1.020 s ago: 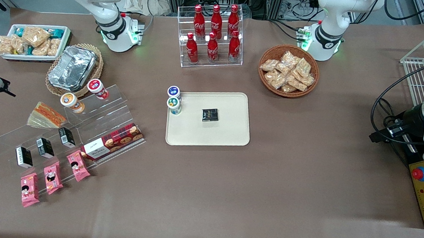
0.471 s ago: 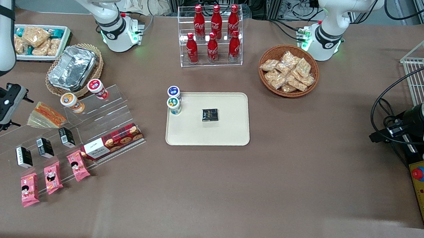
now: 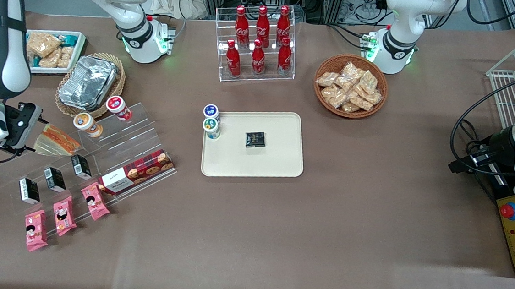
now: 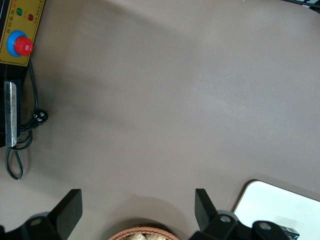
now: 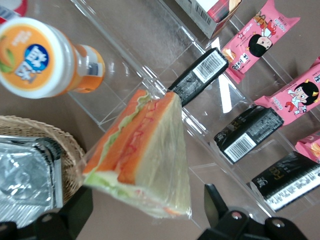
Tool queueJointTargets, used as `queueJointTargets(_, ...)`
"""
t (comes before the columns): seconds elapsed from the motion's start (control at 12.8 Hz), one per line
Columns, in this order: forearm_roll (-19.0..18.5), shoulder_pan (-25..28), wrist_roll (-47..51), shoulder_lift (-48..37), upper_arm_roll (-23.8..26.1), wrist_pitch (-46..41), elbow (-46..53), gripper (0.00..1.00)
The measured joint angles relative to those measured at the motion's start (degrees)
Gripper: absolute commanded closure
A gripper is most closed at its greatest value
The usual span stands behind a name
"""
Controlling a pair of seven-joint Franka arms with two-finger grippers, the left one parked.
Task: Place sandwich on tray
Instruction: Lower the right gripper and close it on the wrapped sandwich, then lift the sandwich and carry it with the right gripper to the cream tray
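My gripper hangs open just beside the sandwich, its fingers spread to either side of the wedge's wide end without touching it. The sandwich lies on the clear stepped rack, beside the orange-capped bottle. The tray sits well apart from the sandwich, toward the parked arm's end of the table.
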Motion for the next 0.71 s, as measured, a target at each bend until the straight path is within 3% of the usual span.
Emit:
queueJointTargets(0.08, 0.0, 0.0, -0.02, 0.01, 0.03, 1.95, -1.38, 0.02)
queueJointTargets(0.39, 0.0, 0.04, -0.18, 0.28, 0.23, 5.85, -3.74, 0.96)
queueJointTargets(0.47, 0.0, 0.11, -0.26, 0.32, 0.33, 6.24, -3.74, 1.0)
queueJointTargets(0.71, 0.0, 0.41, -0.3, 0.14, 0.37, 8.25, -3.37, 1.0)
